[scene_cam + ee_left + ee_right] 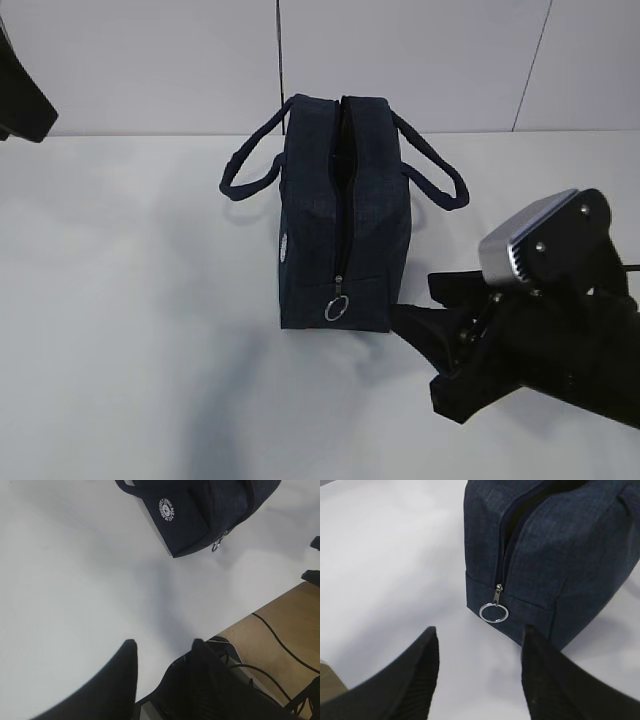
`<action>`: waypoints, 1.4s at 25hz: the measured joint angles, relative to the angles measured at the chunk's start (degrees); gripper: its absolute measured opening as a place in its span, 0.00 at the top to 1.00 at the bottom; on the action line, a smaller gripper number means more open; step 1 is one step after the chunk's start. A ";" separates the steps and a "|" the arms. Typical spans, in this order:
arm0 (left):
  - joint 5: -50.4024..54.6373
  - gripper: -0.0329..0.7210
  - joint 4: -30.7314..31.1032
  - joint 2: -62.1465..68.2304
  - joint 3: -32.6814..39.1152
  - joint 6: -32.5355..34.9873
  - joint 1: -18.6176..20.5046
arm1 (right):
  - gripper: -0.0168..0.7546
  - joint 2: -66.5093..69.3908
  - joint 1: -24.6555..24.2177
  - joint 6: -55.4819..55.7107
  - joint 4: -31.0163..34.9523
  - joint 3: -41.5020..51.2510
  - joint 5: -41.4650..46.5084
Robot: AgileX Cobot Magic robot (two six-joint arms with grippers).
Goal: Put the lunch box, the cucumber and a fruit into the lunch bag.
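The dark navy fabric lunch bag (343, 215) stands upright on the white table (130, 300), unzipped, while right gripper (480, 645) and left gripper (162, 652) hover spread and empty.

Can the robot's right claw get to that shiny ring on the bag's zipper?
Probably yes. The right gripper is open and points at the ring pull, which hangs at the near end of the lunch bag. Only bare table lies between them.
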 joint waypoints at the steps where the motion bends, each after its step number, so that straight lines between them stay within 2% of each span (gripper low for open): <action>1: 0.00 0.64 0.00 0.00 0.00 -0.10 0.00 | 0.46 1.42 0.00 0.00 0.00 0.04 -1.75; 13: 0.00 0.64 -0.21 0.00 0.00 -1.77 0.00 | 0.46 23.89 0.00 0.03 -0.22 0.03 -30.70; 17: 0.07 0.64 -0.30 0.00 0.00 -1.77 0.00 | 0.46 29.52 0.00 0.13 -0.22 -0.04 -37.63; 21: 0.07 0.64 -0.32 0.00 0.00 -1.77 0.00 | 0.46 31.20 0.00 0.13 0.06 -0.32 -39.55; 27: 0.07 0.64 -0.32 0.00 0.00 -1.77 0.00 | 0.46 32.88 0.00 0.13 4.61 -1.26 -40.00; 35: 0.07 0.64 -0.32 0.00 0.00 -1.77 0.00 | 0.46 35.30 0.00 1.32 2.80 -4.80 -38.24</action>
